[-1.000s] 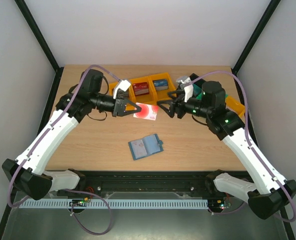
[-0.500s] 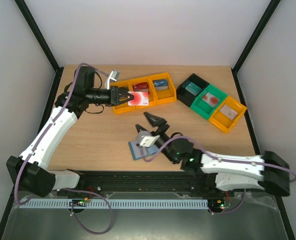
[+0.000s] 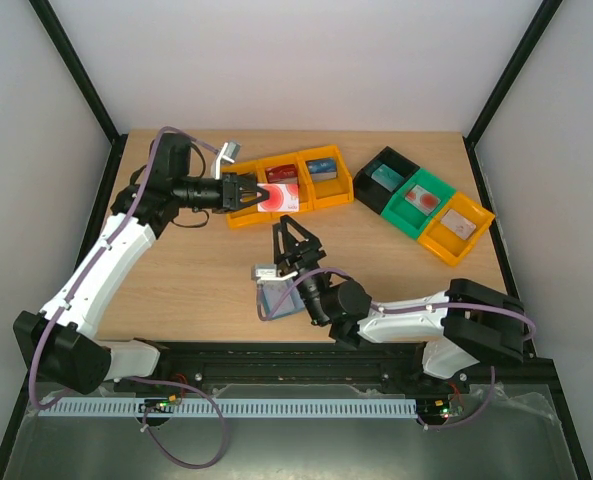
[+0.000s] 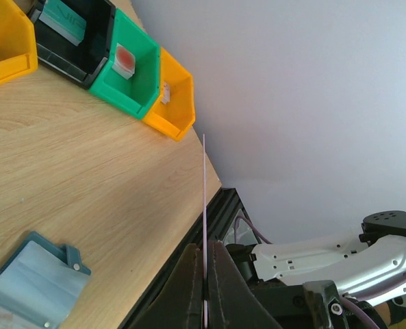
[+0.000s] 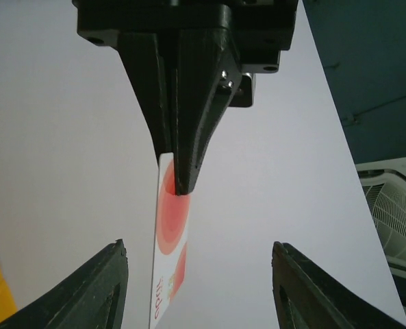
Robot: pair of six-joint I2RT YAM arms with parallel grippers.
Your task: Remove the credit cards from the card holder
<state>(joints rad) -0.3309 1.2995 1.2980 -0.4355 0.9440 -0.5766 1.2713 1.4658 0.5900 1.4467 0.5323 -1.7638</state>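
Observation:
A red-and-white credit card (image 3: 286, 197) is pinched in my shut left gripper (image 3: 263, 195), above the middle yellow bin (image 3: 321, 190). The left wrist view shows that card (image 4: 205, 192) edge-on, rising from the closed left gripper (image 4: 204, 245). The teal card holder (image 3: 271, 300) lies open near the table's front edge, partly under my right wrist, and its pale sleeve (image 4: 31, 288) shows. My right gripper (image 3: 296, 238) hangs high behind the holder, open and empty, its fingers tilted up. In the right wrist view the card (image 5: 170, 260) hangs between the wide-apart fingers of the right gripper (image 5: 198, 245), touching neither.
A row of three yellow bins (image 3: 244, 217) at the back holds a red card (image 3: 281, 176) and a blue card (image 3: 322, 167). At the back right stand a black bin (image 3: 384, 178), a green bin (image 3: 418, 200) and a yellow bin (image 3: 459, 225), each with a card. My right arm (image 3: 416, 315) is held high along the front edge.
My left gripper carried the card back over the yellow bins and holds still. My right arm swung round toward the front edge, staying high above the table, and tilted its gripper upward.

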